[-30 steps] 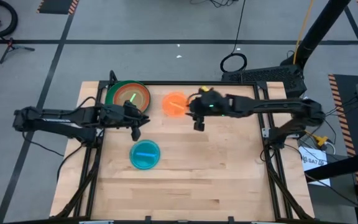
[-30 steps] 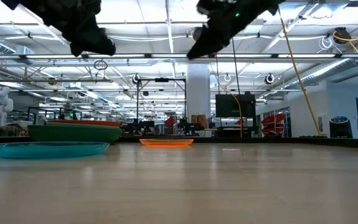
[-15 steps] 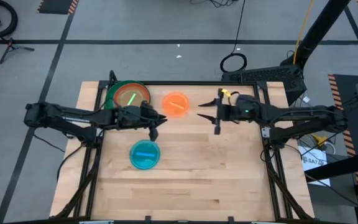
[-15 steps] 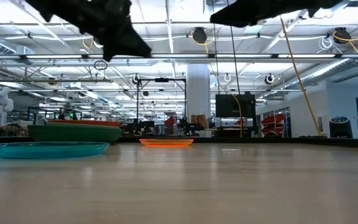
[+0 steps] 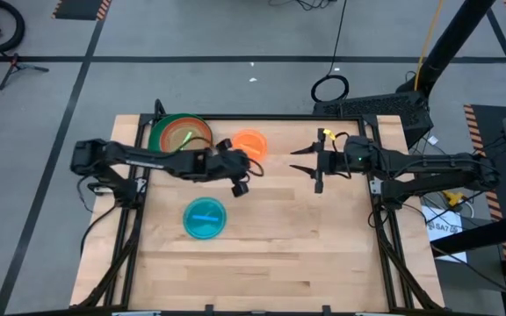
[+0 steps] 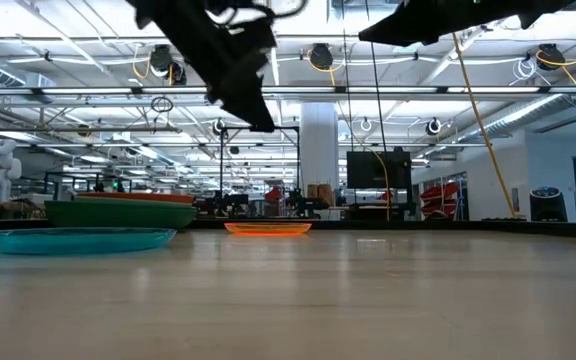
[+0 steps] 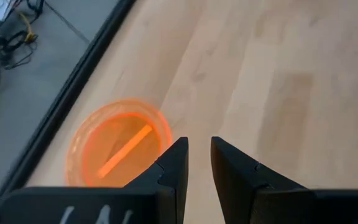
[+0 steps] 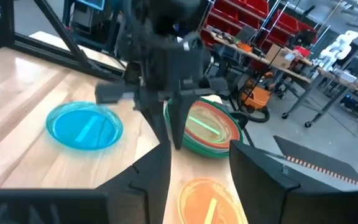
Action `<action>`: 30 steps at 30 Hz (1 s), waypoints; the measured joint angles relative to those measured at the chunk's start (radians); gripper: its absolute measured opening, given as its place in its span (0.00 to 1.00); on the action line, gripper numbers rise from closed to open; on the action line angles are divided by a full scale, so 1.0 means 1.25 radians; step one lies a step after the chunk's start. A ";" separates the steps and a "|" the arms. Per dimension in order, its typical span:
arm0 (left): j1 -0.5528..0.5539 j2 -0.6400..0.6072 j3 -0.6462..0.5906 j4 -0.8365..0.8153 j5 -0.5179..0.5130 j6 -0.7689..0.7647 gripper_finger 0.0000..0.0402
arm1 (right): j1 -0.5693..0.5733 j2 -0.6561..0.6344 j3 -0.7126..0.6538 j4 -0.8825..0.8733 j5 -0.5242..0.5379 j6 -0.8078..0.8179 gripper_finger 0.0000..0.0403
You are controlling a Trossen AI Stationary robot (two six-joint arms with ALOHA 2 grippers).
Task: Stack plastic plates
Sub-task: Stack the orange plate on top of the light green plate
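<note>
Plates on pale wooden counter [image 5: 306, 237]: small round translucent orange plastic plate [image 5: 250, 143] near far edge, stack of larger round plates [image 5: 179, 133] with dark green rim and red-orange inner ring just beside it at far left corner, small round cyan blue plastic plate [image 5: 205, 218] lying apart, nearer front. Left pincer [image 5: 241, 182] raised above counter just beside orange plate, fingers [image 7: 173, 168] parted by a narrow gap, grasping nothing. Right pincer [image 5: 310, 168] raised over right side of counter, well apart from plates, partly open and empty.
</note>
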 joint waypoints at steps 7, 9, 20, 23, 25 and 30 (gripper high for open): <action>0.052 0.159 0.104 -0.074 -0.002 0.100 0.19 | 0.000 -0.007 0.000 -0.014 0.000 0.010 0.38; 0.076 0.194 0.119 -0.089 -0.002 0.109 0.19 | 0.000 -0.008 0.000 -0.021 0.000 0.013 0.38; 0.170 0.281 0.162 -0.083 0.163 0.126 0.19 | 0.000 -0.008 0.000 -0.043 0.001 0.014 0.38; 0.173 0.296 0.164 -0.088 0.168 0.150 0.19 | 0.000 -0.007 0.000 -0.044 0.002 0.014 0.38; 0.172 0.303 0.164 -0.096 0.168 0.152 0.20 | 0.000 -0.007 0.000 -0.044 0.002 0.015 0.38; 0.170 0.307 0.164 -0.095 0.167 0.150 0.30 | 0.000 -0.007 0.000 -0.044 0.002 0.015 0.38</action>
